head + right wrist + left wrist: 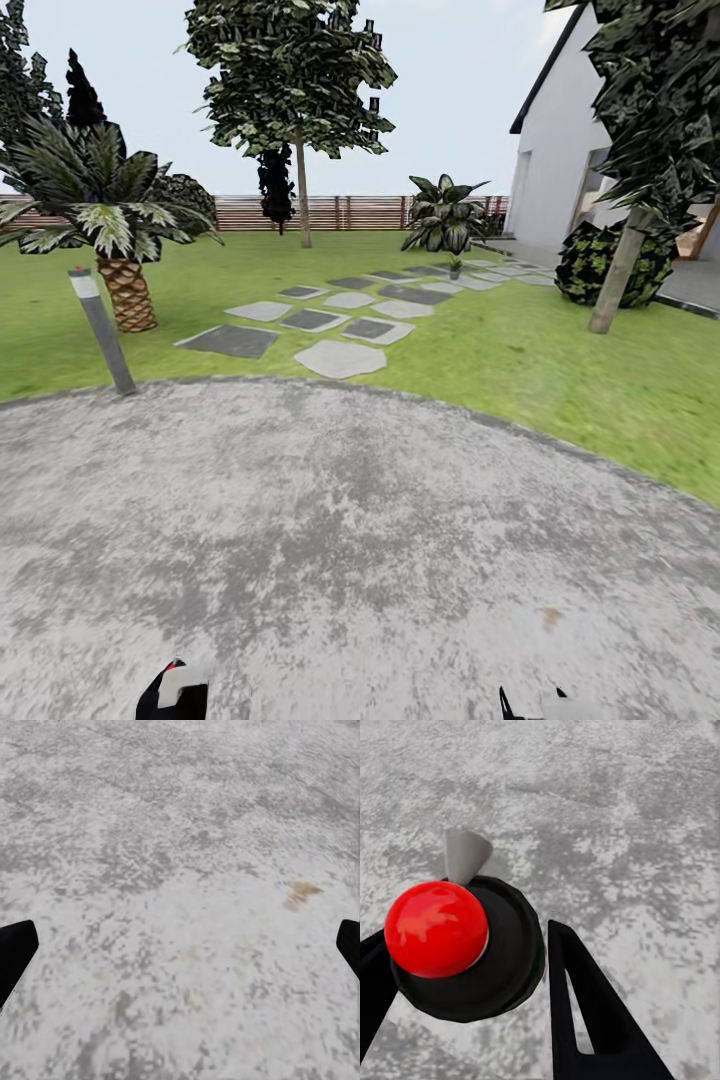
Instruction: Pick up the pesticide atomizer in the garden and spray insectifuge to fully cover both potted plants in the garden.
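I am on the round grey patio (pixel 330 540) of the garden, facing the lawn (pixel 520 350). The pesticide atomizer is in view. Far ahead on the stepping stones (pixel 330 320) stands one small potted plant (pixel 455 266), too small to make out in detail. My left gripper (pixel 465 934) is closed on the atomizer, a red ball on a black disc (pixel 502 952) with a grey cone, held between its fingers (pixel 585 1012). My right gripper (pixel 184 930) is open over bare paving. Both arms peek in at the head view's lower edge (pixel 172 690) (pixel 530 705).
A grey post (pixel 100 330) leans at the patio's left edge beside a scaly-trunked palm (pixel 120 240). A tree (pixel 300 150) and a big broad-leafed plant (pixel 445 215) stand before the brown fence (pixel 340 212). A round dark bush (pixel 610 265), a leaning trunk and a white house (pixel 560 170) are at right.
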### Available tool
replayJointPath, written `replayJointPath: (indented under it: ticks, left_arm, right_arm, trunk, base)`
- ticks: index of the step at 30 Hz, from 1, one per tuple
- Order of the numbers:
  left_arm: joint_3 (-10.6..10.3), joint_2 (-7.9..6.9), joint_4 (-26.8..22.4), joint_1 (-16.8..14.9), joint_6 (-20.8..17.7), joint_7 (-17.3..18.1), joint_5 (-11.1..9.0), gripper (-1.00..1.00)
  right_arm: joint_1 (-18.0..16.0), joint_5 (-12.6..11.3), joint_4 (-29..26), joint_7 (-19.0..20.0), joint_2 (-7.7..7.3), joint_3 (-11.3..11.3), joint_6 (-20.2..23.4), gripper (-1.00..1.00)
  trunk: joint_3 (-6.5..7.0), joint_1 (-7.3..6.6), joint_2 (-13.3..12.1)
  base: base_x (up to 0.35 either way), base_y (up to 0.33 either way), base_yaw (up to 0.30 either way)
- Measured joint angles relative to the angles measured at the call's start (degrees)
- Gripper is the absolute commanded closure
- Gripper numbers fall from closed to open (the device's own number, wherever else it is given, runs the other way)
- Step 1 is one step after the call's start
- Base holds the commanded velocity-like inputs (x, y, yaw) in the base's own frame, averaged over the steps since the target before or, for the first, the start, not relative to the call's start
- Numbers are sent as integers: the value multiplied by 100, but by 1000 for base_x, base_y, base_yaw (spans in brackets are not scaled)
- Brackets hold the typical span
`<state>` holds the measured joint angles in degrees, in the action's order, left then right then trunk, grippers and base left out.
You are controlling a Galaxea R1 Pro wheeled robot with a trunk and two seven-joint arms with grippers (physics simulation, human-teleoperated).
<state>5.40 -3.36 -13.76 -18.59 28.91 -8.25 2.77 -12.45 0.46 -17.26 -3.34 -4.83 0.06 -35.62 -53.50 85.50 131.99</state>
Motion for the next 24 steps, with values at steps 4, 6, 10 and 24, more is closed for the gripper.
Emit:
replayJointPath:
  ticks: [4,6,10,24]
  left_arm:
    - [0,0,0,0,0,0,0,100]
    - [-3,0,0,0,0,0,0,100]
    - [-1,0,3,0,0,-1,0,100]
    - [0,0,3,0,0,0,0,100]
  right_arm:
    - [0,0,0,0,-5,0,0,-100]
    - [0,0,0,0,-7,0,0,-100]
    - [0,3,1,4,-13,0,0,-100]
    - [0,8,4,9,-18,0,0,-100]
  trunk:
    - [0,0,0]
    - [0,0,0]
    - [0,0,0]
    - [0,0,0]
  base:
    - [336,0,0]
    - [335,0,0]
    - [335,0,0]
    - [336,0,0]
